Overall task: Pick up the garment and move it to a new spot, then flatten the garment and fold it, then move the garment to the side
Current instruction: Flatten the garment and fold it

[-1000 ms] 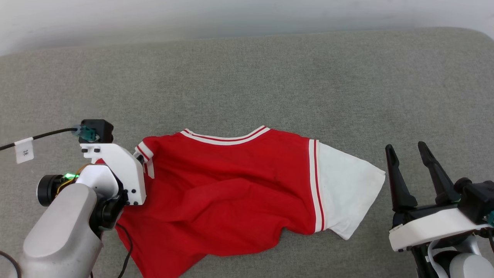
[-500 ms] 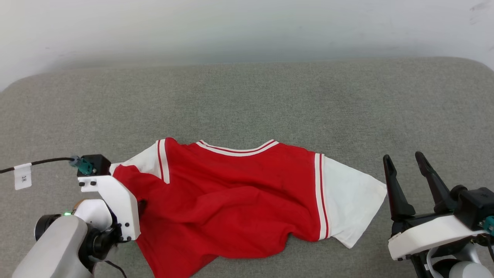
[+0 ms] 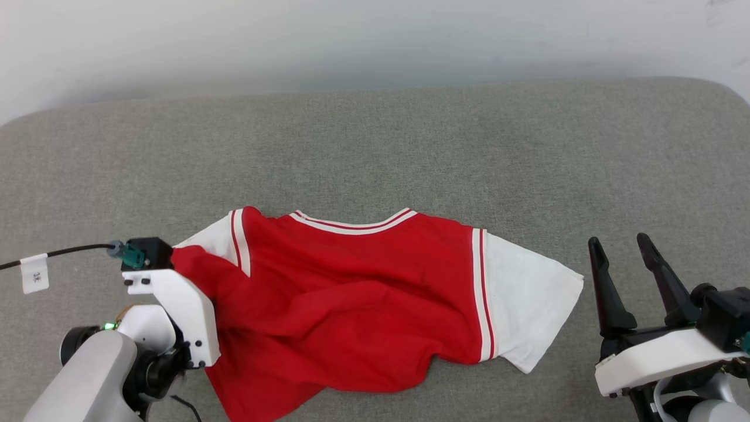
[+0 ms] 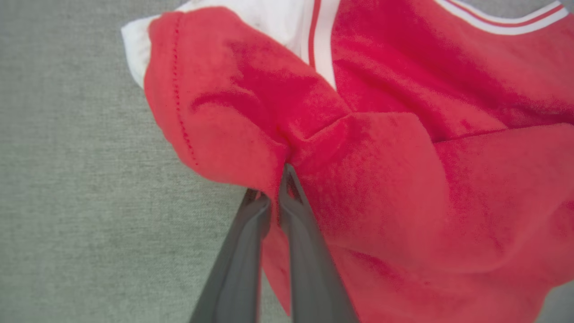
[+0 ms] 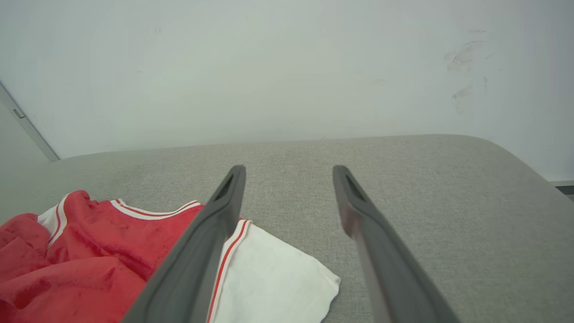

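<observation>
The garment (image 3: 351, 299) is a red shirt with white sleeves and striped trim, lying rumpled on the grey cushion (image 3: 375, 152), collar toward the wall. No print shows on the upper face. In the left wrist view my left gripper (image 4: 274, 186) is shut, pinching a bunched fold of red cloth (image 4: 233, 116) beside the left white sleeve (image 4: 269, 18). In the head view its white wrist housing (image 3: 181, 308) covers that fold. My right gripper (image 3: 617, 240) stands open and empty just right of the right white sleeve (image 3: 527, 299), apart from it. Its open fingers (image 5: 206, 237) point toward the wall.
A pale wall (image 3: 375, 41) runs along the cushion's far edge. The cushion's rounded corner (image 5: 506, 157) lies at the far right. A black cable with a white tag (image 3: 34, 272) trails left from my left wrist.
The camera has tilted up a little. The left white sleeve, tucked under a second ago, now lies spread out. My left gripper has drawn back toward me and closed on the red fold. The right arm is still.
</observation>
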Controlling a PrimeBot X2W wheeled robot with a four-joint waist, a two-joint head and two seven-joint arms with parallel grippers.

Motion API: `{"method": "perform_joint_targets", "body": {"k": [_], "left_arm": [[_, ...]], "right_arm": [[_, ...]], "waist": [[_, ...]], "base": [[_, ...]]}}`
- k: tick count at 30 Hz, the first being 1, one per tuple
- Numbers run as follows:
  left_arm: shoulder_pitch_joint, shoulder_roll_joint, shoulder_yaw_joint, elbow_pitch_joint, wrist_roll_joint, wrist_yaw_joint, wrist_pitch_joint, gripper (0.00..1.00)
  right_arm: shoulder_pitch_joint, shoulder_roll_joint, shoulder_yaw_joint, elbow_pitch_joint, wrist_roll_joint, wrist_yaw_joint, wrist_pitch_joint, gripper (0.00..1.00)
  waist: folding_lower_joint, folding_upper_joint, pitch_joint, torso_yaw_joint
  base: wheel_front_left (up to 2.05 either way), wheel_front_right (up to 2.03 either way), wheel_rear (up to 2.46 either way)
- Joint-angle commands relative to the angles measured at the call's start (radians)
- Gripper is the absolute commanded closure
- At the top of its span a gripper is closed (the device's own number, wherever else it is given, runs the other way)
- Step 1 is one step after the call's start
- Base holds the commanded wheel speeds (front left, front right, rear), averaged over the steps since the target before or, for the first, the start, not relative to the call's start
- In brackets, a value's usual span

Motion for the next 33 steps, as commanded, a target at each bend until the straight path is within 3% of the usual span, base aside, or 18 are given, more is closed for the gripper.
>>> {"method": "perform_joint_targets", "body": {"k": [1, 7, 12, 18, 21, 22, 23, 24, 28, 33], "left_arm": [[-0.018, 0.009, -0.001, -0.031, 0.021, 0.001, -0.023, 1.00], [0.055, 0.020, -0.006, -0.184, 0.057, 0.037, -0.076, 1.00], [0.177, 0.007, -0.083, -0.366, 0.091, 0.078, -0.062, 1.00], [0.239, -0.046, -0.169, -0.373, 0.098, 0.068, -0.056, 1.00], [0.239, -0.083, -0.241, -0.336, 0.126, 0.043, -0.046, 1.00], [0.242, -0.109, -0.262, -0.320, 0.119, 0.029, -0.042, 0.80], [0.241, -0.124, -0.281, -0.304, 0.123, 0.021, -0.040, 0.53], [0.229, -0.132, -0.292, -0.289, 0.138, 0.015, -0.052, 0.00], [0.209, -0.183, -0.299, -0.263, 0.159, 0.010, -0.124, 0.00], [0.194, -0.193, -0.299, -0.314, 0.192, 0.005, -0.195, 0.00]], "right_arm": [[0.010, 0.001, -0.005, -0.005, -0.003, 0.000, 0.002, 0.00], [0.014, 0.001, -0.008, 0.000, -0.004, 0.000, 0.004, 0.00], [0.030, 0.001, -0.019, -0.006, 0.005, 0.000, 0.003, 0.00], [0.036, 0.001, -0.024, -0.010, 0.003, 0.000, 0.009, 0.00], [0.037, 0.001, -0.021, -0.013, 0.003, 0.000, 0.011, 0.00], [0.036, 0.001, -0.018, -0.014, 0.002, 0.000, 0.012, 0.00], [0.036, 0.001, -0.016, -0.016, 0.000, 0.000, 0.013, 0.00], [0.033, 0.001, -0.016, -0.018, -0.001, 0.000, 0.013, 0.00], [0.029, 0.001, -0.013, -0.027, -0.006, 0.000, 0.014, 0.00], [0.049, 0.001, -0.019, -0.032, -0.009, 0.000, 0.019, 0.00]], "waist": [[0.0000, 0.0000, -0.004, 0.004], [0.0000, 0.0000, -0.036, 0.008], [0.0000, 0.0000, -0.057, 0.018], [0.0000, 0.0000, -0.068, 0.026], [0.0000, 0.0000, -0.067, 0.032], [0.0000, 0.0000, -0.067, 0.034], [0.0000, 0.0000, -0.065, 0.035], [0.0000, 0.0000, -0.064, 0.036], [0.0000, 0.0000, -0.066, 0.038], [0.0000, 0.0000, -0.083, 0.046]], "base": [[0.00, 0.00, 0.00], [0.00, 0.00, 0.00], [0.00, 0.00, 0.00], [0.00, 0.00, 0.00], [0.00, 0.00, 0.00], [0.00, 0.00, 0.00], [0.00, 0.00, 0.00], [0.00, 0.00, 0.00], [0.00, 0.00, 0.00], [0.00, 0.00, 0.00]]}}
